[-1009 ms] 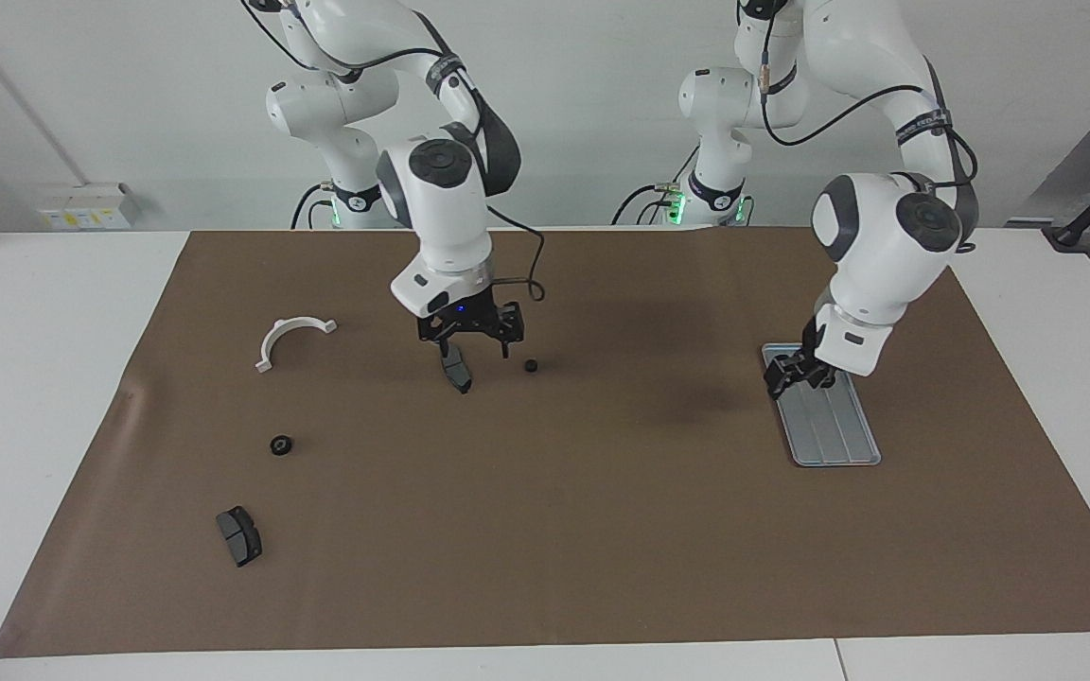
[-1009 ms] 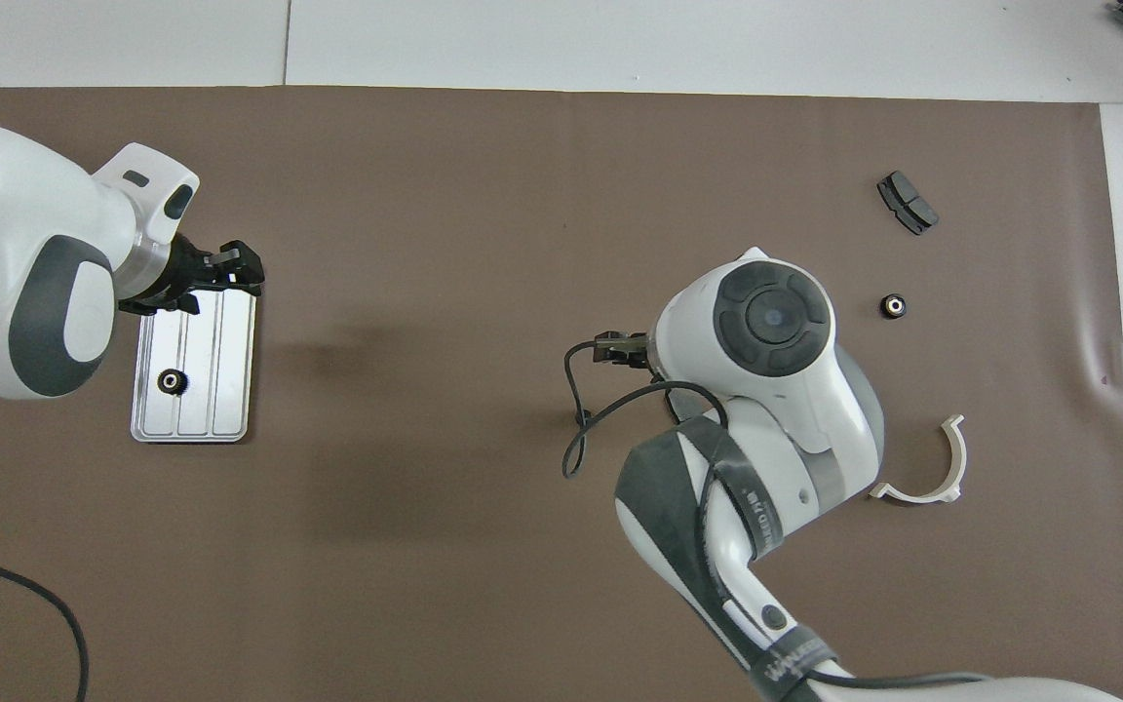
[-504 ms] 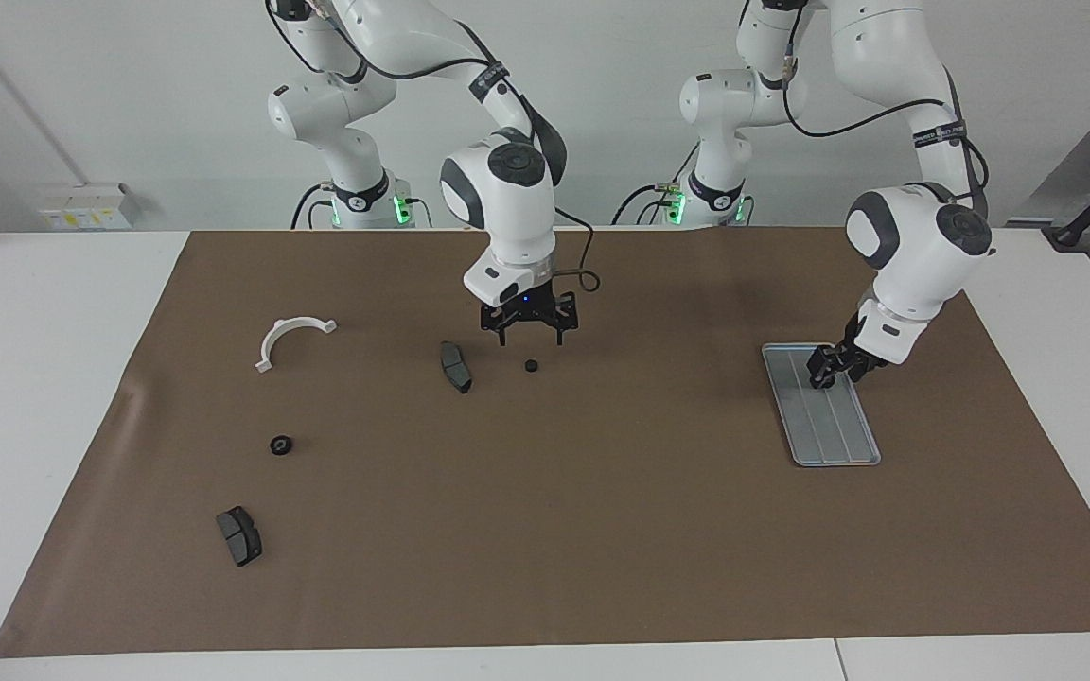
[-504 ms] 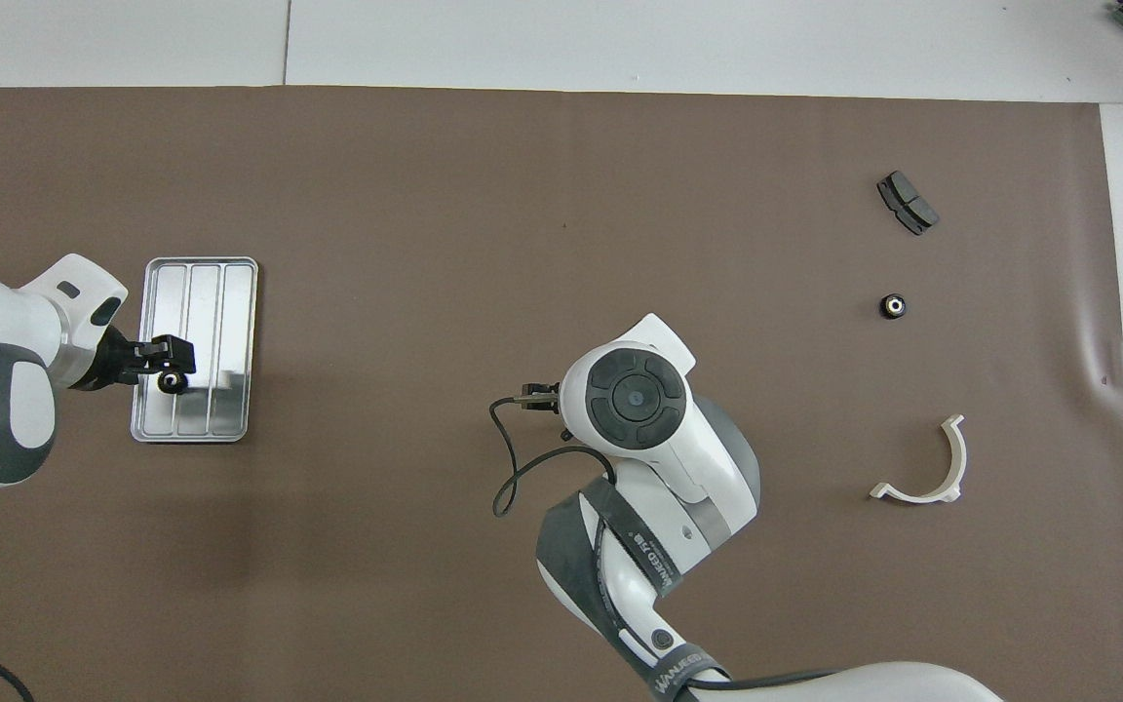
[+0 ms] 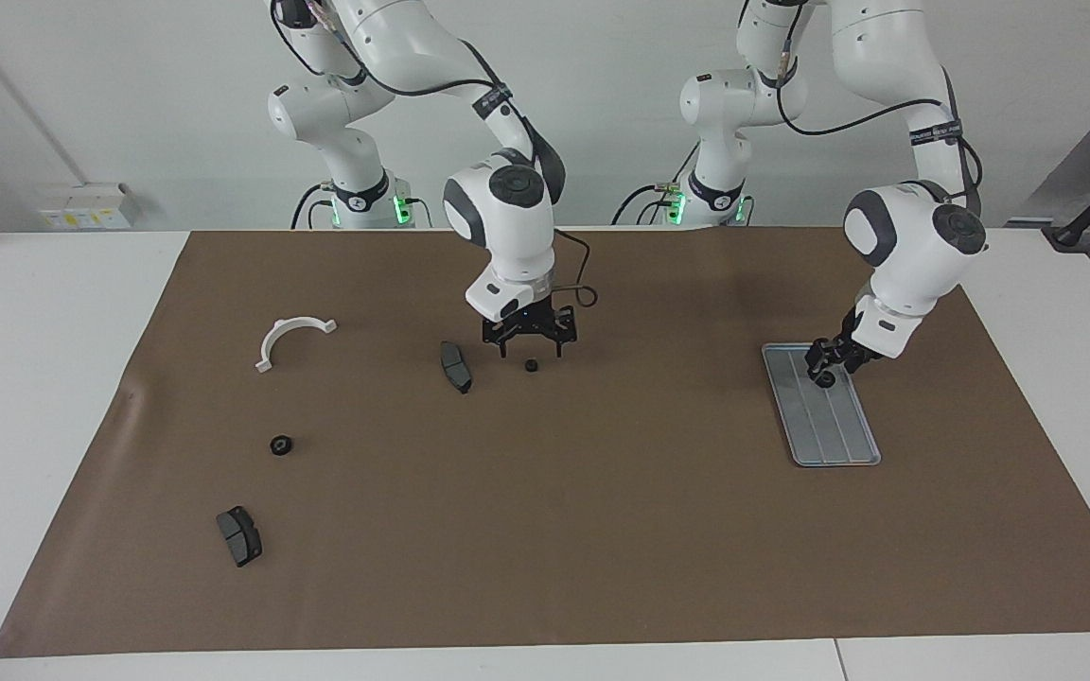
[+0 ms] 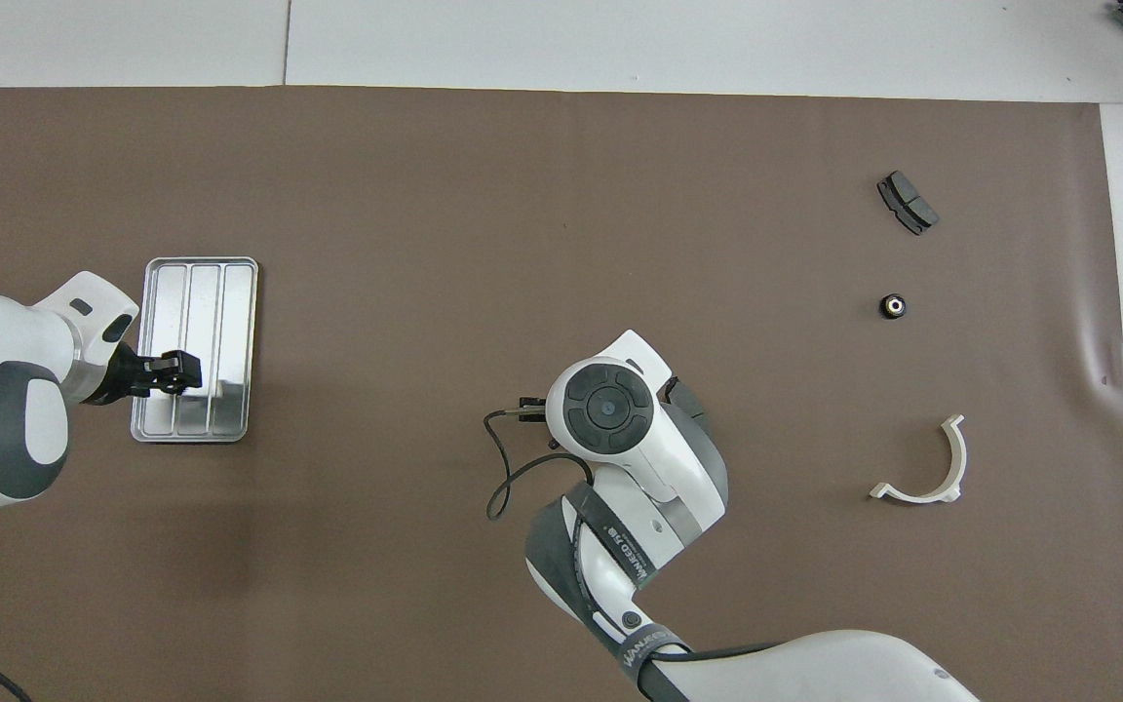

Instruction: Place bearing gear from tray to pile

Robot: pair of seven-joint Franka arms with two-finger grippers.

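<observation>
My left tool [image 5: 825, 369] has dropped onto the gear [image 5: 826, 380] in the tray [image 5: 834, 440], grip unclear, while my right tool [image 5: 530, 340], fingers spread, has lowered over another gear [image 5: 531, 365].

The ridged silver-grey metal tray [image 5: 824, 407] lies toward the left arm's end of the bench [image 5: 53, 312]. Toward the right arm's end, well apart, lie the white half-ring bracket [image 5: 290, 339], nearest the robots, a small black bearing gear [image 5: 281, 445], and one dark grey curved pad [image 5: 238, 535] near the bench's edge farthest from the robots. Another such pad [image 5: 455, 366] and a second gear [image 5: 531, 365] lie mid-bench.
</observation>
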